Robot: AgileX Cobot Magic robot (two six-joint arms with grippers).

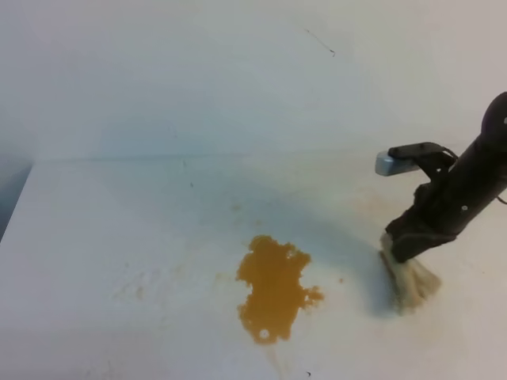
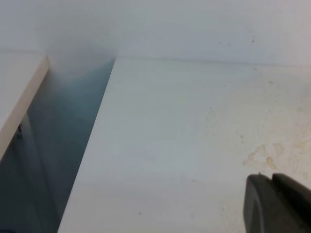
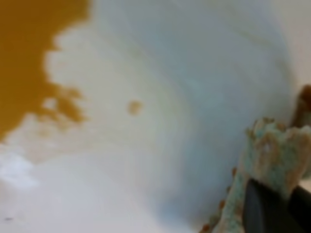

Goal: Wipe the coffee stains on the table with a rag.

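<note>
Across the broad flat white table, faintly smudged with tan, an orange-brown coffee stain of blotchy outline lies near the front middle. Well to its right, the black right gripper holds up a small hanging beige-white rag, its fingers pinching the cloth's folds. Only a dark tip of the left gripper shows; its fingers' state cannot be told.

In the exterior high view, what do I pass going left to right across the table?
Bare table → coffee stains → small stray coffee drop → rag, held by the right gripper.
</note>
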